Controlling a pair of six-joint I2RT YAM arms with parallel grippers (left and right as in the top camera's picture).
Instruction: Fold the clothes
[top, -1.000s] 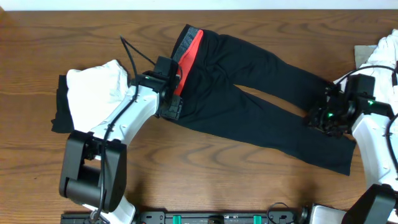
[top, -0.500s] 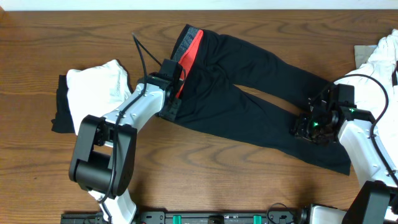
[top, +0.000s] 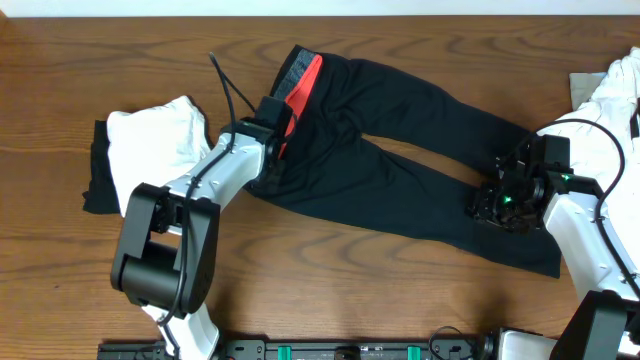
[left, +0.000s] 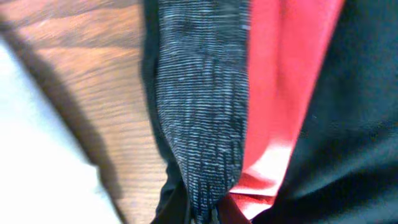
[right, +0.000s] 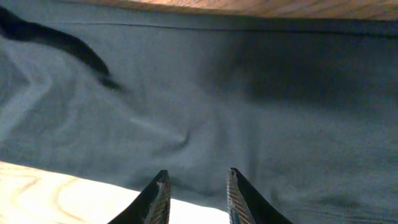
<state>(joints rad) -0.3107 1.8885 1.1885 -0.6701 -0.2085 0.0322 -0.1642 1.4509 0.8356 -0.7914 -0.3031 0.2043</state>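
**Two robot arms taking hold of black trousers on a wooden table**

Black trousers (top: 400, 150) are lying spread out and slanting across the table (top: 330, 290). The waistband (left: 199, 112) is pointing toward the far left, and the legs are running down toward the near right.

The left gripper (top: 270, 160) is sitting at the near end of the waistband with its jaws pressed together. In the left wrist view, the grey ribbed band and its red lining are narrowing and bunching toward the fingers, so the gripper appears to be pinching the waistband. This is probably so the top of the trousers can be lifted and carried over for a fold.

The right gripper (top: 485, 207) is hovering low over the nearer trouser leg, toward the hem end. Its jaws are standing partly spread. In the right wrist view, dark cloth is lying just beyond the fingertips, and no cloth is visible between them. The gripper seems to be lining up to take the leg end, so that both ends can be moved together.

A white garment (top: 155, 135) is lying on a black garment (top: 95, 175) at the left of the table, just beside the left arm. A second white garment (top: 620, 80) is lying at the far right edge, near the right arm. Neither gripper is touching any of these three.
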